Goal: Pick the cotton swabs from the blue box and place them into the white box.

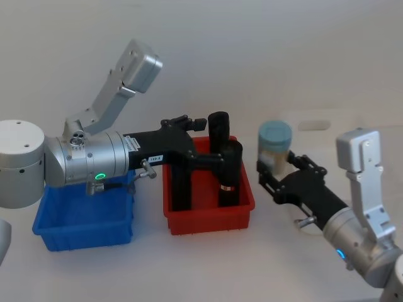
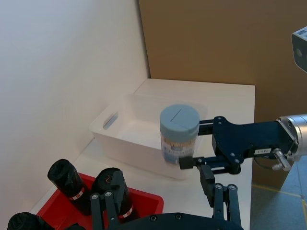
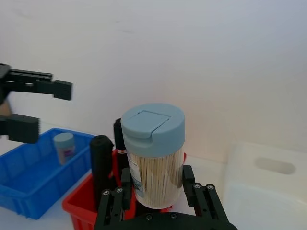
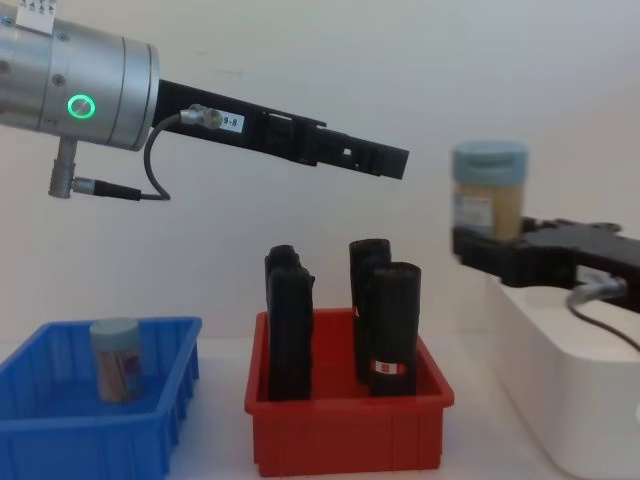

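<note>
Right gripper (image 1: 274, 168) pinches a blue-lidded cotton-swab jar (image 1: 275, 143) beside the red plastic bin (image 1: 211, 221) of black rolls (image 1: 230, 165); left gripper (image 3: 45, 109) hovers spread above it. White table (image 1: 208, 272), pale wall (image 4: 400, 60).

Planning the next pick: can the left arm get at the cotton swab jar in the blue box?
Probably yes: the left tool is open and empty above the red bin, and the cotton swab jar stands uncovered in the blue box.

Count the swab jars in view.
2. One jar stands in the blue box; the other jar is held upright by the right end effector, raised near the white box. The left arm covers part of the blue box, so another could be hidden.
</note>
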Motion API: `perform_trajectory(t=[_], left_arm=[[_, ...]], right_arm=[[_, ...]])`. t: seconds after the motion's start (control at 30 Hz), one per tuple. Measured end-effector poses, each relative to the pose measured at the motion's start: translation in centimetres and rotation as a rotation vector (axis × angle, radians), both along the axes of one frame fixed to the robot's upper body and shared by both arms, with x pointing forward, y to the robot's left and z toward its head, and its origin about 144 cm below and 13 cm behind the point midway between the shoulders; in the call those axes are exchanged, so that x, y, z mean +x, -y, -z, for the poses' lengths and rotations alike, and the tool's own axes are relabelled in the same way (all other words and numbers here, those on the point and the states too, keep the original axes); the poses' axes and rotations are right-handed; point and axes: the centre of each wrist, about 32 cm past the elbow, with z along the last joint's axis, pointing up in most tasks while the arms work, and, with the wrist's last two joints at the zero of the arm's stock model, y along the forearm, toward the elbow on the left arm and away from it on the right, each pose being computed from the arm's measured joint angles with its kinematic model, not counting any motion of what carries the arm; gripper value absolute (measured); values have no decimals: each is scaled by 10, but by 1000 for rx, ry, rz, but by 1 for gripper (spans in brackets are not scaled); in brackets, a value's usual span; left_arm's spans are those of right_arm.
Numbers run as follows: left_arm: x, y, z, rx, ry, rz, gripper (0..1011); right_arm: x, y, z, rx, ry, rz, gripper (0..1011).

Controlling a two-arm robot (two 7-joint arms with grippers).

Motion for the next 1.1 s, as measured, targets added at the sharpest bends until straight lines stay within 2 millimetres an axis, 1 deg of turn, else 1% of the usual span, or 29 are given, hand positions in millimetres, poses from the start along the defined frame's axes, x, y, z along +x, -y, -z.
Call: perform_trajectory(t=[0.07, 0.37, 0.5, 0.6, 0.77, 1.1], left_arm=[[0, 0, 0, 0, 0, 0, 1004], [0, 0, 0, 0, 0, 0, 1004], [0, 0, 0, 0, 0, 0, 1004], [0, 0, 0, 0, 0, 0, 1004], [0, 0, 0, 0, 0, 0, 1004], [0, 0, 0, 0, 0, 0, 1004]], right_arm=[[-1, 9, 2, 6, -2, 42, 618], [-1, 35, 9, 19, -5, 170, 618], [3, 47, 15, 19, -13, 227, 617], [9, 59, 22, 20, -22, 279, 618], [18, 69, 29, 19, -38, 318, 618], [37, 79, 42, 29, -81, 349, 618]])
